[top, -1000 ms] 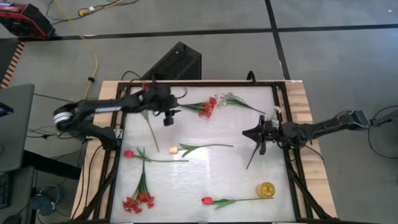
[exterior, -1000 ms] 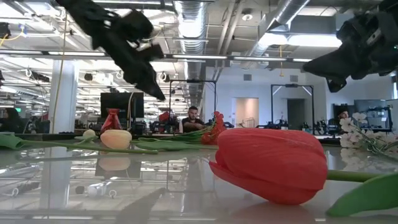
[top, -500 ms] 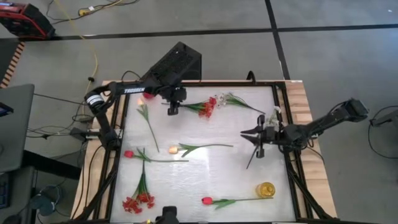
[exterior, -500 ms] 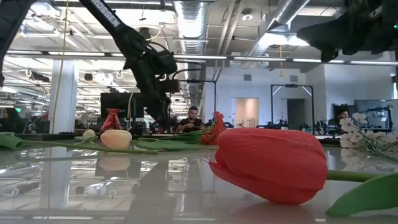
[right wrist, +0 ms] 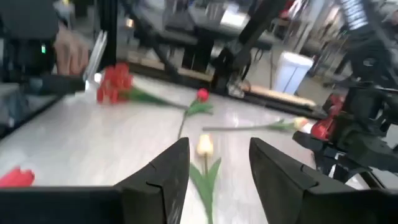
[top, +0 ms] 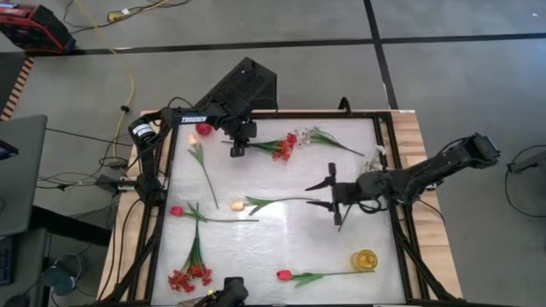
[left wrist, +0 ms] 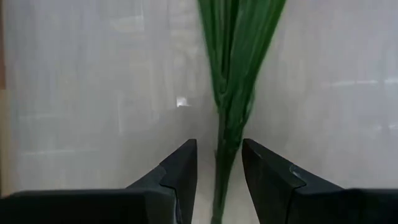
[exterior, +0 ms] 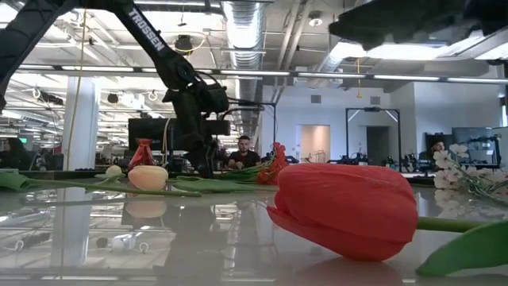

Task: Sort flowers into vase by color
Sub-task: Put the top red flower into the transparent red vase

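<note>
The left gripper (top: 240, 150) stands at about eleven o'clock on the white glossy table (top: 281, 247), its fingers (left wrist: 180, 168) a little apart on both sides of the green stem (left wrist: 227, 134) of the red clustered flower (top: 281, 149), not pressing it. The right gripper (top: 322, 194), near three o'clock, has its fingers (right wrist: 165, 171) spread and empty, high above the far end of the pale orange tulip bud (top: 238, 205) stem. Other flowers lie scattered; the small yellow vase (top: 365, 259) stands at five o'clock.
</note>
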Tool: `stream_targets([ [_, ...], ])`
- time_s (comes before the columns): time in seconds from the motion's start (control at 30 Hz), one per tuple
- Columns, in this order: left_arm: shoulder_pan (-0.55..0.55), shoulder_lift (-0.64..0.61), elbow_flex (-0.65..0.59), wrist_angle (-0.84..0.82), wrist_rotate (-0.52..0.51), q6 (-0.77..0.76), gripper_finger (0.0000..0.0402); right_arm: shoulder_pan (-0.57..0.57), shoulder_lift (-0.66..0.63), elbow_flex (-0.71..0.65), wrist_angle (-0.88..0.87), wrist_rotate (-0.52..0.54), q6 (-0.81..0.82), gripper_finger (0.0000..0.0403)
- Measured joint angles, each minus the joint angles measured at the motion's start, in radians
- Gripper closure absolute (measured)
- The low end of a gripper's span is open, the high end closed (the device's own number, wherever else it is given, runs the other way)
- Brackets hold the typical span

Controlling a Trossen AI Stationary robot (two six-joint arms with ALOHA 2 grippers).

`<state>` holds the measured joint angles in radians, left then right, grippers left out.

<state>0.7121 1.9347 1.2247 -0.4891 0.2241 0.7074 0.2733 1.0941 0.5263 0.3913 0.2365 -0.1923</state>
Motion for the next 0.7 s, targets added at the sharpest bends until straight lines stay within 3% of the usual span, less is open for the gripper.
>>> stream_targets([
  [0.2, 0.002, 0.011, 0.0, 0.001, 0.001, 0.003, 0.0299, 0.0, 0.091, 0.114, -0.159, 0.0, -0.002, 0.0207],
  [0.37, 0.001, 0.009, 0.0, 0.003, -0.022, -0.005, 0.0382, 0.001, 0.119, 0.129, -0.231, 0.0, 0.001, 0.0207],
  [0.43, 0.003, 0.007, 0.0, -0.004, -0.015, -0.014, 0.0391, 0.001, 0.122, 0.129, -0.262, 0.0, 0.006, 0.0209],
  [0.6, 0.021, -0.038, -0.003, -0.036, 0.077, -0.03, 0.0398, 0.001, 0.122, 0.129, -0.321, -0.001, 0.019, 0.0222],
  [0.7, 0.049, -0.095, -0.002, -0.03, 0.221, -0.051, 0.0399, 0.001, 0.121, 0.129, -0.324, -0.001, 0.02, 0.023],
])
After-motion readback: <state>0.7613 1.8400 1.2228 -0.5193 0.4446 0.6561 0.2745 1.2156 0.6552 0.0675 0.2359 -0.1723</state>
